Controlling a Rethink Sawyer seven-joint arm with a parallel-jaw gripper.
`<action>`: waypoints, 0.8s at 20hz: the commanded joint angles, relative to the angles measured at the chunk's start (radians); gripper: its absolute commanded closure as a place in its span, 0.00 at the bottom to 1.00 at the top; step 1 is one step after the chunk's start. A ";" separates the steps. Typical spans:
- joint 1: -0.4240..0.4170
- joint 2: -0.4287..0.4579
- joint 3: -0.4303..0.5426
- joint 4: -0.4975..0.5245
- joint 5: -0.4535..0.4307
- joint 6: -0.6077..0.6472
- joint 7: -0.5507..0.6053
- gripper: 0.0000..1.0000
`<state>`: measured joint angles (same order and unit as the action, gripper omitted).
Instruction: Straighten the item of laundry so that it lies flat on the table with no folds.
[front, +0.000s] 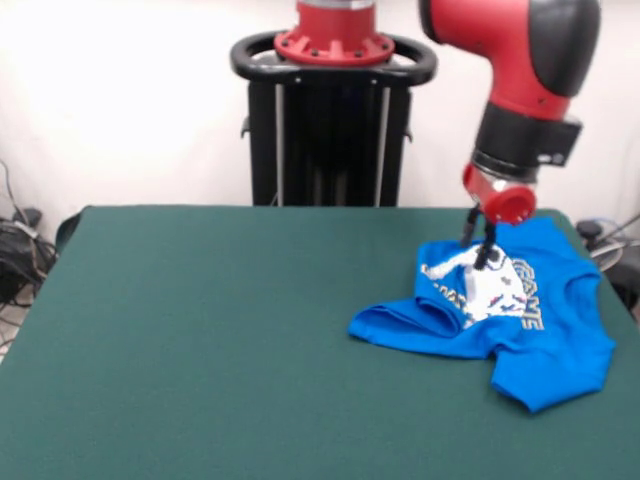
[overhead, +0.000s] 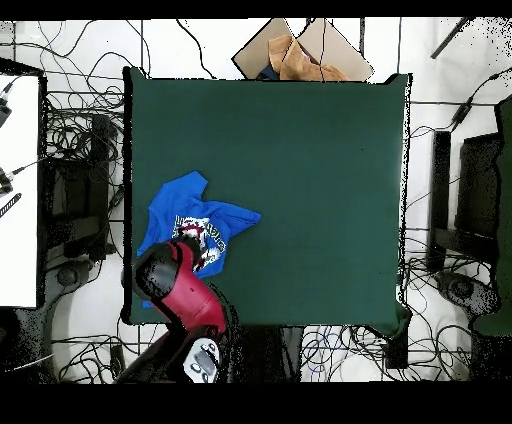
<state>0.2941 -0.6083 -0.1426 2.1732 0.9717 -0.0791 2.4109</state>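
The dark green felt worktop (front: 200, 340) carries the crumpled bright blue printed T-shirt (front: 540, 335) near one side edge; directly above its print the open claw (front: 482, 245) hovers, not touching it.

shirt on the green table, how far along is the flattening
Not far. Done: little, the blue shirt is still bunched, with a fold sticking out toward the table's middle and its print crumpled. In hand: nothing; the open claw is above the shirt over the print. Left: pulling out the folds and sleeves until it lies flat.
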 joint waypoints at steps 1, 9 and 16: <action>-0.142 -0.064 -0.055 -0.029 -0.223 0.009 -0.069 0.00; -0.309 -0.046 0.047 -0.043 -0.480 -0.147 0.106 0.00; -0.512 -0.105 0.133 -0.058 -0.822 -0.064 -0.112 0.00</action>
<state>-0.1186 -0.6979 -0.1391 2.1661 0.3367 -0.2096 2.4103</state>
